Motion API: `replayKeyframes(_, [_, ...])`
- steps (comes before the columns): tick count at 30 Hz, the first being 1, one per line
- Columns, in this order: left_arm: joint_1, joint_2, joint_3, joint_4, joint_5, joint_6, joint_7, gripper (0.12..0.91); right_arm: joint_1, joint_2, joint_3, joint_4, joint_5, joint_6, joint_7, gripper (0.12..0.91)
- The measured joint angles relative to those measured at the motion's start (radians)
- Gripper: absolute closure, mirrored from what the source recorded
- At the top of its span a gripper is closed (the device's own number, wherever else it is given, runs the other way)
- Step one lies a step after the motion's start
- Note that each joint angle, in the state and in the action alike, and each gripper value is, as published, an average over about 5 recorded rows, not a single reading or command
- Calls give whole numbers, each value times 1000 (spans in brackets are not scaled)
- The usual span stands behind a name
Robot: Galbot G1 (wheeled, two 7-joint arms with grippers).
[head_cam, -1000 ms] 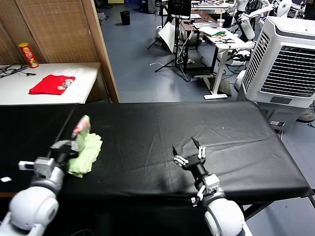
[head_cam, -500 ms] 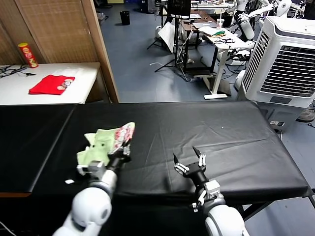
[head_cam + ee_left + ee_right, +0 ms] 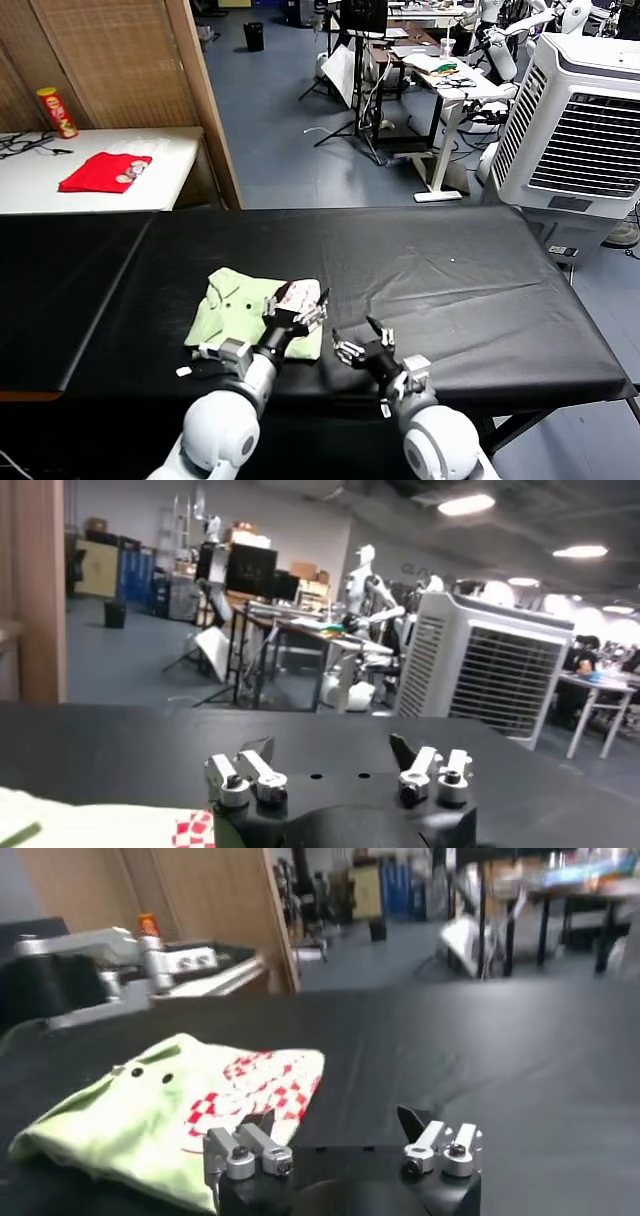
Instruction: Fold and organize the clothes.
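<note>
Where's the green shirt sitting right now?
In the head view the green shirt lies on the black table, left of centre near the front edge, with the open left gripper over its right edge.

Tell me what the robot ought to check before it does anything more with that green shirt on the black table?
1. Shirt lies on the table, though near its front edge: ok.
2. Left gripper open and holding no cloth: ok.
3. Right gripper open, beside the shirt, not touching it: ok.
4. Shirt folded neatly: not ok; it lies fairly flat but creased, checkered print partly showing.
5. Sleeves tucked in: cannot tell.
6. Grippers apart from each other: ok, though close.
</note>
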Motion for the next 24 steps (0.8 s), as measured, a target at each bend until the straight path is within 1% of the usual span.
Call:
replayKeyframes(3, [13, 21, -22, -7, -1, -6, 0, 233, 40, 30, -23, -34, 70, -55, 21, 227])
replayKeyframes(7, [42, 50, -58, -25, -6, -9, -2, 232, 88, 69, -50, -87, 114, -113, 36, 248])
replayKeyframes(9, [57, 64, -77, -37, -13, -11, -3, 232, 105, 84, -61, -111, 126, -125, 38, 305])
replayKeyframes(10, [64, 70, -86, -44, -16, -12, -4, 232, 113, 91, -65, -122, 129, -129, 38, 346])
replayKeyframes(13, [84, 88, -116, -64, -25, -21, -8, 232, 131, 104, -75, -150, 128, -132, 39, 504])
replayKeyframes(14, [91, 94, -124, -71, -28, -27, -10, 232, 134, 107, -77, -157, 123, -130, 38, 571])
replayKeyframes(16, [104, 105, -141, -83, -34, -42, -12, 232, 137, 108, -76, -166, 105, -122, 34, 671])
replayKeyframes(17, [111, 110, -148, -88, -38, -51, -15, 232, 137, 107, -73, -169, 93, -115, 29, 738])
replayKeyframes(19, [124, 121, -160, -96, -46, -69, -23, 232, 134, 100, -65, -170, 60, -93, 10, 828])
replayKeyframes(20, [129, 126, -166, -97, -50, -75, -29, 232, 131, 94, -60, -168, 41, -80, -2, 866])
replayKeyframes(21, [135, 131, -172, -98, -53, -81, -34, 232, 128, 86, -52, -166, 18, -66, -16, 886])
replayKeyframes(24, [151, 147, -188, -97, -57, -104, -40, 232, 116, 51, -25, -149, -59, -12, -62, 898])
